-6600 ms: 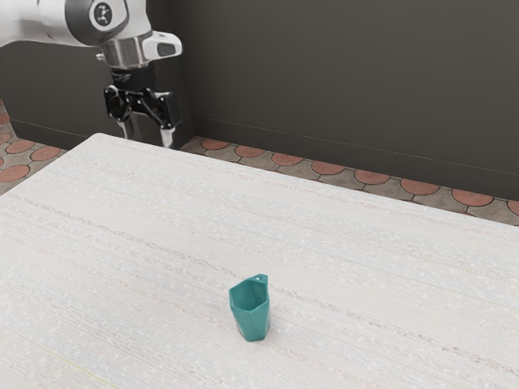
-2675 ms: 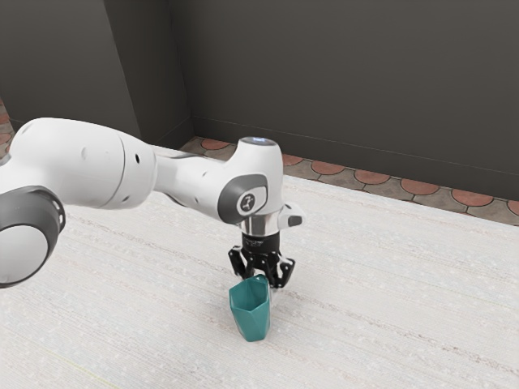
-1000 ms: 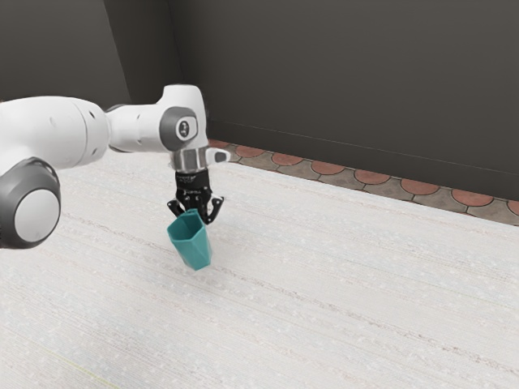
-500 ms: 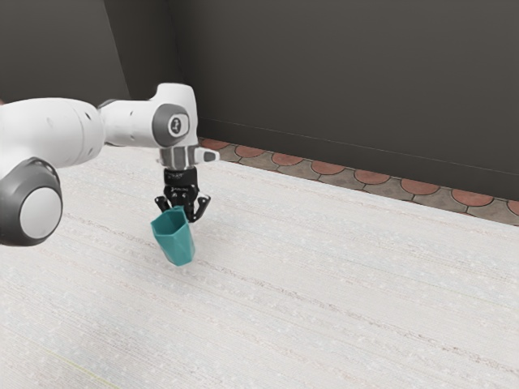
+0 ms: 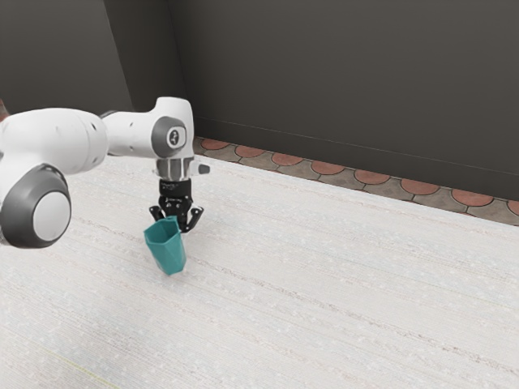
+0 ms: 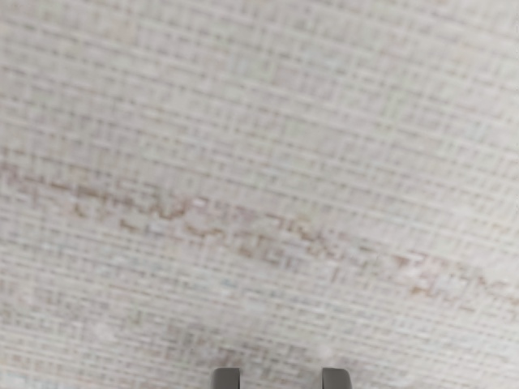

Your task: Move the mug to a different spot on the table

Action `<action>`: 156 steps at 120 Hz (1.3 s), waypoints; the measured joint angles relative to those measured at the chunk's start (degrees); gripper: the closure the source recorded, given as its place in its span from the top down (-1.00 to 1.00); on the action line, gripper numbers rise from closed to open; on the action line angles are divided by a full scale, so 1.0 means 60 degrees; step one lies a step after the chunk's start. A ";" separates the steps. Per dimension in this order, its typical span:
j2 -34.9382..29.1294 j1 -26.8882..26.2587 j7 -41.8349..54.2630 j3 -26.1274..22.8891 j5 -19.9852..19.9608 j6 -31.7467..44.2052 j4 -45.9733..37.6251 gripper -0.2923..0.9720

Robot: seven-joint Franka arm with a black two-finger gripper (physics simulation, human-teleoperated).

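Your Franka works a pale, wood-grained tabletop (image 5: 349,316) that spreads across the near ground of the exterior view, from 6 o'clock outward. Reading that view as a clock face, the teal mug (image 5: 165,250) is at about 8 o'clock from the picture's centre, toward the exterior view's left and well back from the near edge. It leans, its open mouth tipped toward 11 o'clock and its narrower base toward 5 o'clock. Whether the base touches the surface or hangs just above it cannot be told.

Just behind, at the mug's 1 o'clock, your black gripper (image 5: 173,220) points straight down and pinches the mug's far rim between its two fingers. Above it stands the white wrist, and the arm (image 5: 73,146) runs off toward 9 o'clock, with a large grey-capped joint at the exterior view's left edge.

In the wrist view, the tabletop's grain (image 6: 259,146) passes close under your hand, crossed by a faint reddish streak. Two grey fingertips (image 6: 227,378) show there with a gap between them.

Beyond the tabletop's far edge, from 12 round to 3 o'clock, runs a strip of floor (image 5: 365,177) in rounded terracotta tiles. Behind it, a dark wall (image 5: 349,73) closes the scene across 12 o'clock, with a corner in it near 11 o'clock.
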 joint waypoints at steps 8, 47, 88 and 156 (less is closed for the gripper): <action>0.0061 0.0003 0.0033 -0.0013 -0.0001 -0.0005 0.0138 -0.70; 0.0470 0.0089 0.0157 -0.0018 -0.0001 0.0000 0.0469 -0.70; 0.0520 0.0309 0.0271 -0.0114 -0.0199 -0.0007 0.0521 0.09; -0.1024 0.0196 0.0547 -0.0010 -0.0020 0.2356 -0.0400 0.49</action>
